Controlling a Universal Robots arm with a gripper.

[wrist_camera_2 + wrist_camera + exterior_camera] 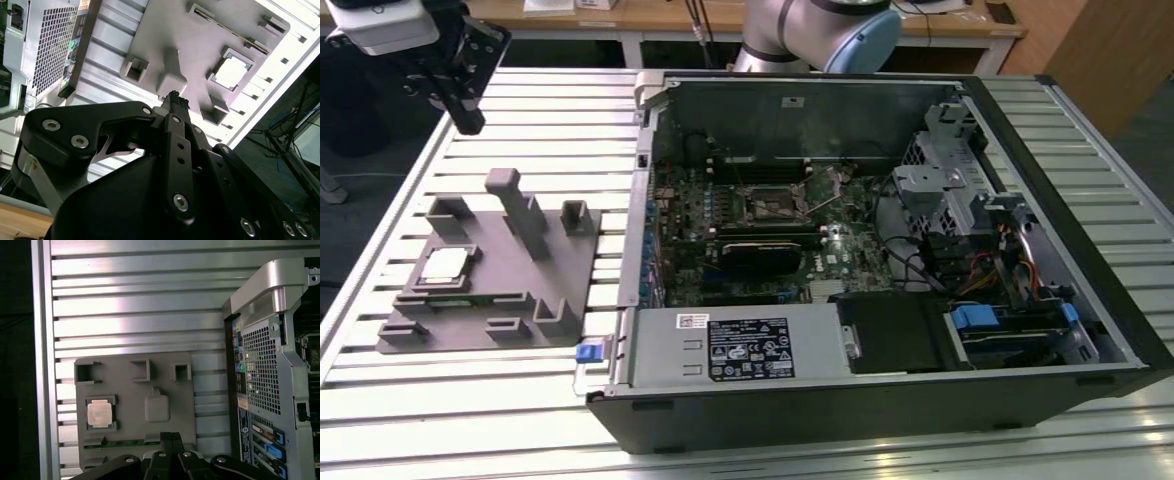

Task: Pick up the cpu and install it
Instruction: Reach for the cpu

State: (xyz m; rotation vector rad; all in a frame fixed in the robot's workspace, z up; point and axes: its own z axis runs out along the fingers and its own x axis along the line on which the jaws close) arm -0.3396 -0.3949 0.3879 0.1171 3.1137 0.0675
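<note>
Nearest you in the exterior view is the open computer case [854, 412], lying on its side on the slatted desk [480, 405]. A grey box with a white label [734, 345] sits along its near edge. Further in, the motherboard [707, 215] lies flat, with the dark metal-framed socket [762, 203] near its middle.

To the exterior view's left of the case, the grey fixture [494, 285] rests on the desk, apart from the case. The cpu [444, 265] lies flat, pale top up, in a square recess of this fixture. You can also see it in both wrist views [231, 72] [100, 414], seated in its pocket on the fixture [200, 45] [130, 415] with nothing touching it.

Beyond the fixture, the jaws hang in the air above the desk's far corner on the exterior view's left, well apart from the cpu. They are clenched together and empty, their tips meeting with nothing between them. Farthest back, the arm's base [821, 35] stands behind the case.
</note>
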